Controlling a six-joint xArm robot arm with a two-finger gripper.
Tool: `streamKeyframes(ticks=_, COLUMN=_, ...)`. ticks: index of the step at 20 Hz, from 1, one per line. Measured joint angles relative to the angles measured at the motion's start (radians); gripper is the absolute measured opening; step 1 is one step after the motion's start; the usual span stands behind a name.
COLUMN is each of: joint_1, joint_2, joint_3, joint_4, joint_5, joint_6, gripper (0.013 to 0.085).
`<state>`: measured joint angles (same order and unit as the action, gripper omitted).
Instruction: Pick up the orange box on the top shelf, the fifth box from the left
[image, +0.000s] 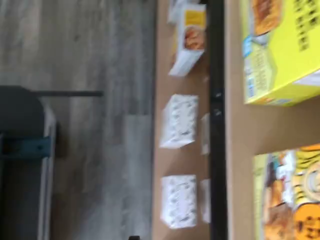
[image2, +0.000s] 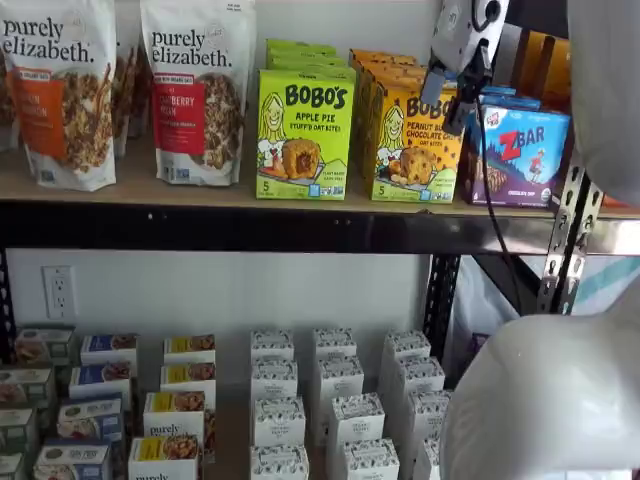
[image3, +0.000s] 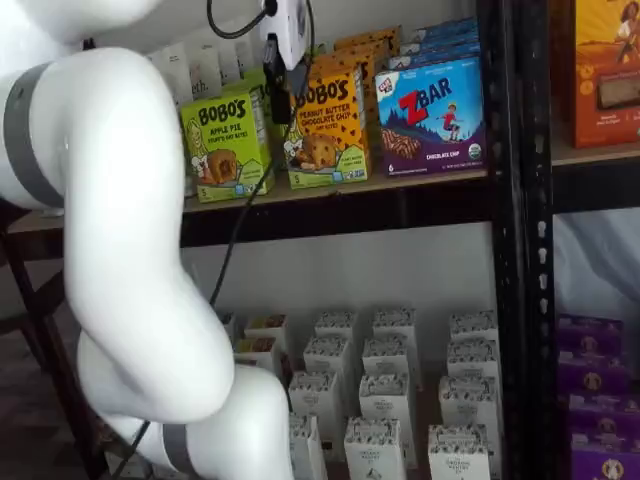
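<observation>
The orange box is a yellow-orange Bobo's Peanut Butter Chocolate Chip carton. It stands on the top shelf between the lime-green Apple Pie box and the blue-purple ZBar box. It shows in both shelf views. My gripper hangs in front of the orange box's upper right part, its black fingers pointing down. In a shelf view the gripper shows side-on before the carton's left edge, with no plain gap visible. The wrist view shows part of the orange box beyond the shelf's black rail.
Granola bags stand left on the top shelf. Small white boxes fill the lower level. A perforated black upright stands right of the ZBar box. The white arm fills the foreground.
</observation>
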<state>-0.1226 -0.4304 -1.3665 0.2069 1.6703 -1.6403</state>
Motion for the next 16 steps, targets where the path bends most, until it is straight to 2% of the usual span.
streamKeyframes(ticks=3, joint_1=-0.023, joint_2=-0.013, joint_3=0.017, joint_4=0.051, joint_5=-0.061, joint_6=-0.013, gripper=0.085)
streamKeyframes(ticks=5, joint_1=-0.03, joint_2=-0.019, joint_3=0.024, joint_4=0.066, joint_5=-0.096, joint_6=-0.018, gripper=0.085)
streamKeyframes(ticks=16, joint_1=-0.061, joint_2=0.016, joint_3=0.017, joint_4=0.072, joint_5=-0.208, joint_6=-0.059, gripper=0.085)
